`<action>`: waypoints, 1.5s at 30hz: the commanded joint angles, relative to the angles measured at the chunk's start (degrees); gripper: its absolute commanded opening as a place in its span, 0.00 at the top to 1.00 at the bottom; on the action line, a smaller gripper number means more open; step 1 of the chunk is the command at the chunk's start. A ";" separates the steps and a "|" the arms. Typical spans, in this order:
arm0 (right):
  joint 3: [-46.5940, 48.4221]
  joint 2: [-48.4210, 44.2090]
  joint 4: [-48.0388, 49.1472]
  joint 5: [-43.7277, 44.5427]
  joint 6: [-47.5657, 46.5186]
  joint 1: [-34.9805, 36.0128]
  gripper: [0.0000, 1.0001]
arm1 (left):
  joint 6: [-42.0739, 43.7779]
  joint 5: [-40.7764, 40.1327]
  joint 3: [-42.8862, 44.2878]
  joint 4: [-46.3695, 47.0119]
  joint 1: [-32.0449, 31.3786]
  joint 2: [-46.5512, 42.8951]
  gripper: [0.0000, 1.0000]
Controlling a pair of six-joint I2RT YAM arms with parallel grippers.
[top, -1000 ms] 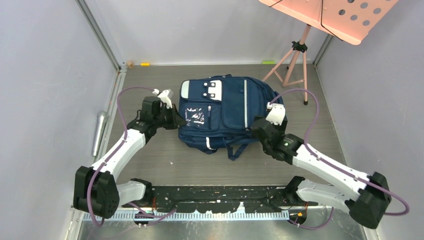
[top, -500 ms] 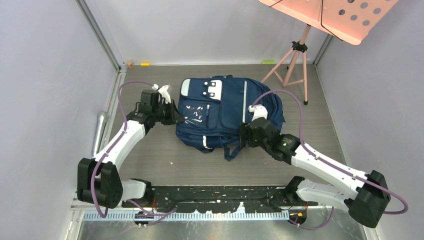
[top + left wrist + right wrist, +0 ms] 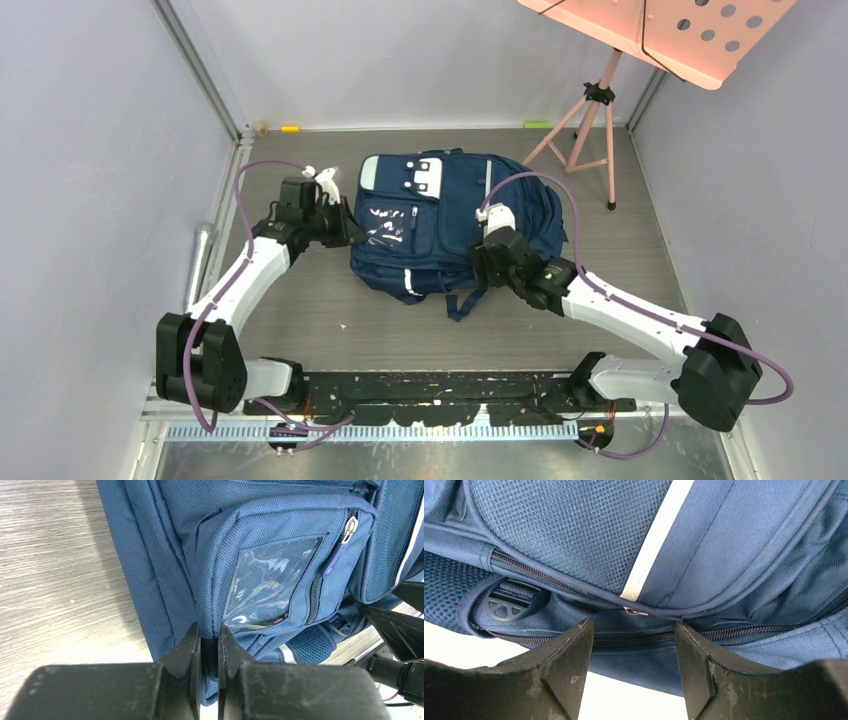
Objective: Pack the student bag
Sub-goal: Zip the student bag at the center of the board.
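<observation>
On the desk (image 3: pixel 330 300), the right claw (image 3: pixel 633 630) had slid left over the student bag (image 3: pixel 440 225) — spread wide; the left claw (image 3: pixel 209 632) pinched its fabric. A music stand (image 3: pixel 660 30) stood behind.

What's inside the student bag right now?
Cannot see in. The student bag has its zips in view looking closed; fabric covers the inside. Its clear front window shows only blue fabric behind.

Matt woven cloth student bag (image 3: pixel 165 545), glossy clear plastic window (image 3: pixel 270 580); matt wood-grain table (image 3: pixel 50 555)
</observation>
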 commanded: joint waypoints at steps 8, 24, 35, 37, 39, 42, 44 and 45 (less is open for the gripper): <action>3.36 1.77 3.75 3.94 -4.84 -1.77 0.33 | 1.13 -3.47 2.83 1.99 2.13 -1.75 1.00; 3.16 4.06 7.72 3.62 -3.09 -3.34 0.98 | 2.59 -6.15 3.80 1.12 6.19 -2.41 1.00; 3.03 0.76 5.06 7.57 -1.70 -9.64 1.00 | 5.40 -1.10 9.15 3.28 16.24 3.42 1.00; 4.11 2.25 6.13 5.80 -2.89 -10.79 1.00 | 6.12 -0.21 10.15 5.01 16.25 5.18 1.00; 5.82 4.52 7.07 4.77 -4.41 -11.78 0.99 | 7.00 -0.46 11.35 6.41 16.23 7.07 1.00; 9.28 8.58 7.37 5.35 -5.84 -14.24 1.00 | 9.05 -4.31 15.55 5.50 16.24 10.40 1.00; 11.07 9.51 6.83 3.51 -6.54 -15.21 1.00 | 10.57 -4.53 18.24 4.46 16.18 12.19 1.00; 11.75 9.51 6.86 2.20 -7.06 -15.29 1.00 | 11.09 -3.73 19.16 4.22 16.11 12.72 0.97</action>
